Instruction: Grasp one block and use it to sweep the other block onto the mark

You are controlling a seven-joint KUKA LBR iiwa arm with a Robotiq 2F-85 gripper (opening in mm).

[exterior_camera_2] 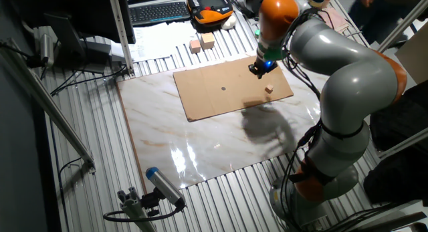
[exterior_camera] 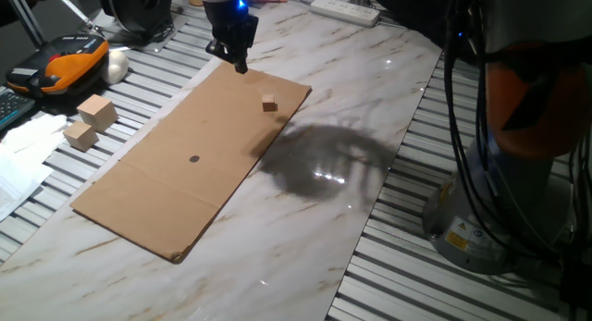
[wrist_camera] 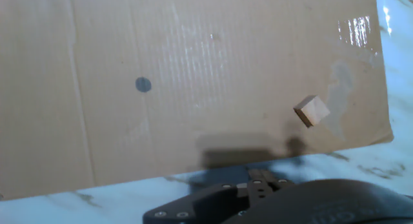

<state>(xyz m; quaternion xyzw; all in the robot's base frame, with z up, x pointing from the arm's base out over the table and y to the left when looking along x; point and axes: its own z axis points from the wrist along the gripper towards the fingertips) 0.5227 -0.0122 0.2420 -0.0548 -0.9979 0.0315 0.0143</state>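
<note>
The tiny pale tan cube (exterior_camera: 269, 103) lies on the brown cardboard sheet (exterior_camera: 166, 191) near its far right corner; it also shows in the other fixed view (exterior_camera_2: 269, 89) and the hand view (wrist_camera: 312, 111). The dark round mark (exterior_camera: 194, 158) (exterior_camera_2: 223, 89) (wrist_camera: 143, 84) is near the sheet's middle, well left of the cube. My gripper (exterior_camera: 242, 67) (exterior_camera_2: 257, 73) hovers over the sheet's far edge, behind the cube and apart from it. Its fingers look closed together with nothing between them. Two larger wooden blocks (exterior_camera: 96, 111) (exterior_camera: 80, 135) lie off the sheet at the left.
An orange and black device (exterior_camera: 65, 62) and a white round object (exterior_camera: 117, 65) sit at the back left beside papers. A power strip (exterior_camera: 344, 10) lies at the back. The robot's base (exterior_camera: 499, 201) stands at the right. A keyboard (exterior_camera_2: 157, 11) lies beyond the blocks.
</note>
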